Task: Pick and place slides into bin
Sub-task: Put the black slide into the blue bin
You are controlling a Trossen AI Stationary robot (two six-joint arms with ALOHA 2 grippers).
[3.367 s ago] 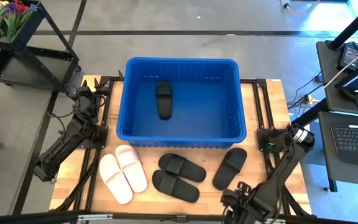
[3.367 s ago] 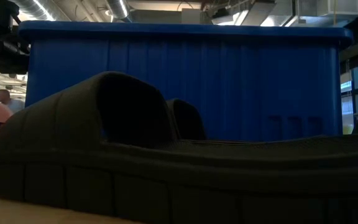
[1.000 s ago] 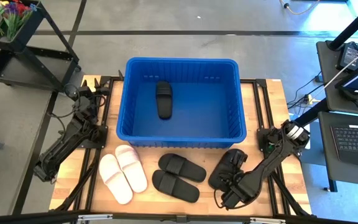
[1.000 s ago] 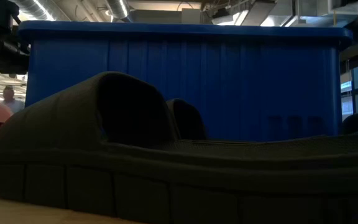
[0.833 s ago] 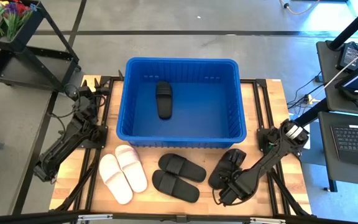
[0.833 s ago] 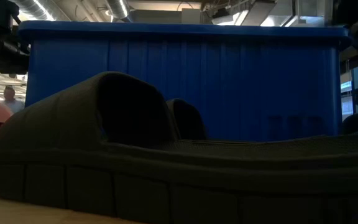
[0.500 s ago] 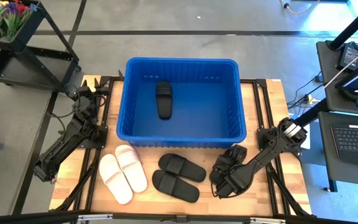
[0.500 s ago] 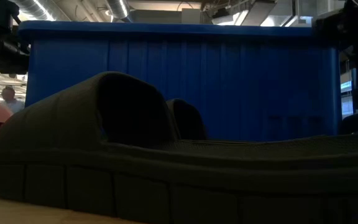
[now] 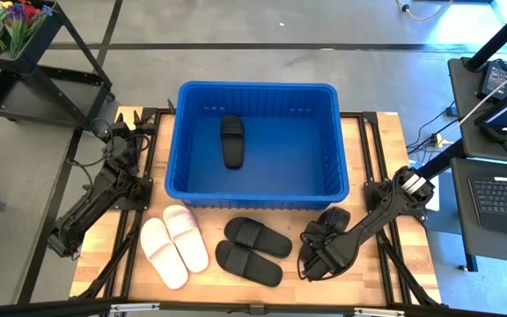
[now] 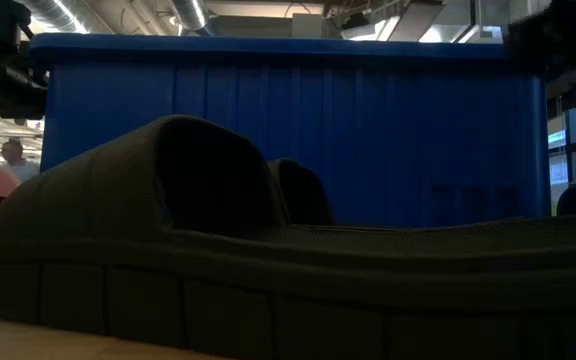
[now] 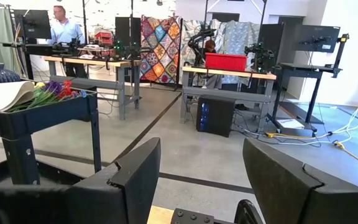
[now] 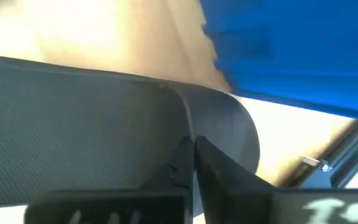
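A matte black slide [image 9: 330, 222] with a broad curved strap was pinched by the closed right pincer [image 9: 318, 255] near the ribbed blue bin [image 9: 334, 167].

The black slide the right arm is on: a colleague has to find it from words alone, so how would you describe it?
Start at the big blue bin in the middle of the table. In front of its right corner lies a single black slide, angled, with the right gripper shut on it. The other black slides lie as a pair nearer the middle, untouched.

We find no readable text, label, brand, number or sign; pale marks at lower right of right wrist view illegible.
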